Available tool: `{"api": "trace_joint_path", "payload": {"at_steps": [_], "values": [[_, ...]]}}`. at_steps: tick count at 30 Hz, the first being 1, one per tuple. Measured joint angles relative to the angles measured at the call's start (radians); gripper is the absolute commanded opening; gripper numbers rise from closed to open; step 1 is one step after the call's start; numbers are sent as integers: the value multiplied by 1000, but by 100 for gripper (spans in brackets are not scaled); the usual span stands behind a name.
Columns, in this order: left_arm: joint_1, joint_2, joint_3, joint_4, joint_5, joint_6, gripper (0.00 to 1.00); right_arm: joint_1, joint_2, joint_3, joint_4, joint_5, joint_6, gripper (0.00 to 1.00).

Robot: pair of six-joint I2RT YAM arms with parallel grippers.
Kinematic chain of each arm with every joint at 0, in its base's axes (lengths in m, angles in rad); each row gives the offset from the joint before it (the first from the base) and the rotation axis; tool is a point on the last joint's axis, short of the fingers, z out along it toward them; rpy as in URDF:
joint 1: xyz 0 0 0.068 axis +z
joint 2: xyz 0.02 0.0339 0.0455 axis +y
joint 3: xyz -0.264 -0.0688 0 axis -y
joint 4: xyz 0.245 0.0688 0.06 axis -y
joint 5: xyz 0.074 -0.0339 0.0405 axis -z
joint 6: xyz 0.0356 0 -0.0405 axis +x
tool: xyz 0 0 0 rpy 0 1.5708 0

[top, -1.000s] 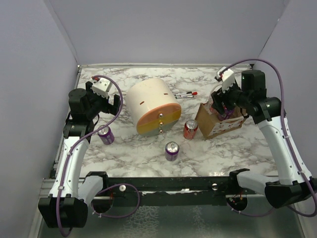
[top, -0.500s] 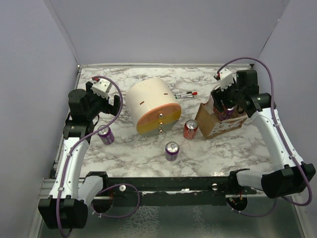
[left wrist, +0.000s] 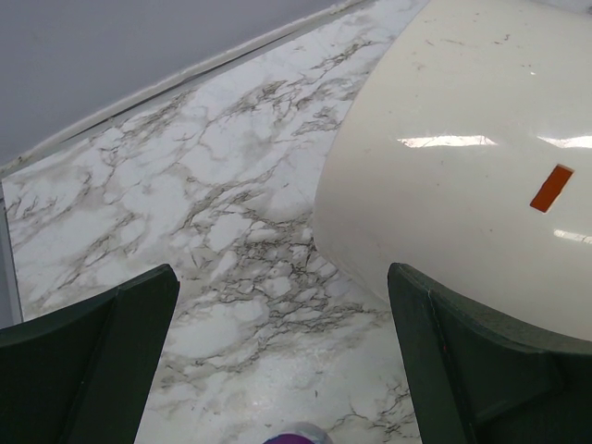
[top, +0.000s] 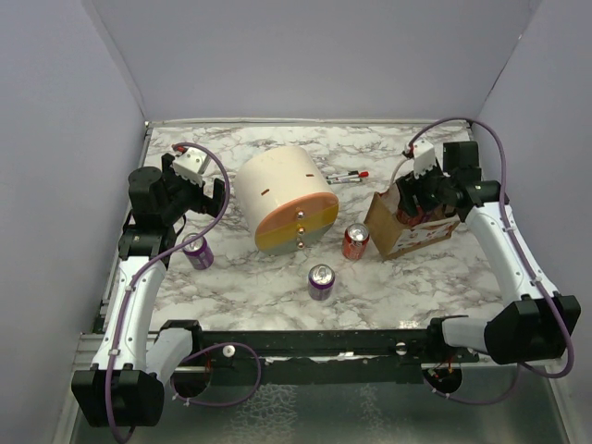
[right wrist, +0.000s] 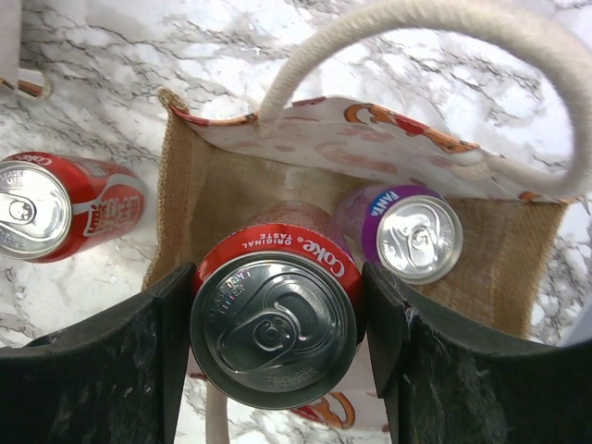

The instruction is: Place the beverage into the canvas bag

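Seen from above, a marble-patterned table [top: 250, 294] holds everything. Nearest the arm bases, a purple can [top: 321, 281] stands upright on its own near the middle. A little farther back and to the left, a second purple can [top: 198, 251] stands close under the left arm. To the right of centre, a red can [top: 356, 241] stands upright just beside the left-hand corner of the canvas bag [top: 400, 233].

The bag is small, boxy and tan-brown, and it stands open on the right side of the table. The right pincer [top: 414, 198] hangs directly over its mouth. In the right wrist view, its two dark fingers [right wrist: 120, 370] are clamped on the sides of a Coke can [right wrist: 275, 319]. The can is upright, top toward the camera, with its body reaching down into the bag's opening. Whether it touches the bottom cannot be told. A purple Fanta can [right wrist: 418, 233] stands inside the bag, just beside it. A pale rope handle [right wrist: 425, 20] arches over the far printed panel.

Left of the bag, a large cream-and-orange cylinder [top: 287, 199] lies on its side. The left pincer [left wrist: 282, 277] is held above the table just beside it, with its fingers wide apart and nothing between them. Farthest back, a few pens lie on the table to the right of the cylinder.
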Motion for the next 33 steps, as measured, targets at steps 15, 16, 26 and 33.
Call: {"api": "trace_joint_path", "payload": {"at_steps": [15,16,26,33], "values": [[0,0,-4,1,18,-4,99,0,50,-106,182,-53,-10,1],[0,0,-5,1,19,-4,99,0,53,-110,192,-51,-11,1],[0,0,-17,7,22,-4,99,0,144,-141,288,-30,-29,1],[0,0,-18,8,24,-3,99,0,181,-169,315,-21,-34,1]]}}
